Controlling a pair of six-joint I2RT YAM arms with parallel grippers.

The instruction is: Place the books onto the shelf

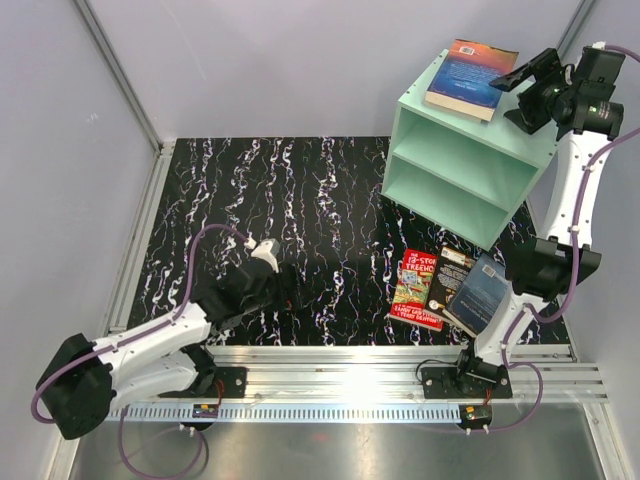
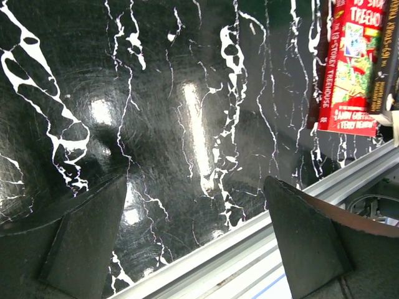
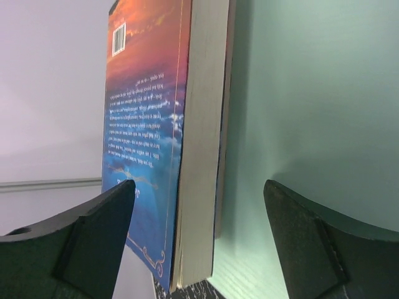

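Paperbacks: light, stiff, likely slick, so you pinch each across an open edge. Left claw (image 2: 193, 205) is wide, low over the table (image 1: 300, 200), holding nothing. Red book (image 1: 417, 288) and two darker books (image 1: 450, 277) lie below the shelf (image 1: 450, 175). Sunset book (image 1: 470, 78) lies on the shelf top. Right claw (image 1: 528, 72) gapes at its edge, gripping nothing.

Both shelf (image 1: 505, 132) compartments stand open-fronted, with three books (image 1: 449, 282) lying flat just before them and a thick book (image 1: 470, 78) covering part of the top.

The marbled table (image 1: 300, 200) carries a mint shelf (image 1: 470, 132) (sunset book (image 1: 472, 78) atop) and three books (image 1: 448, 280).
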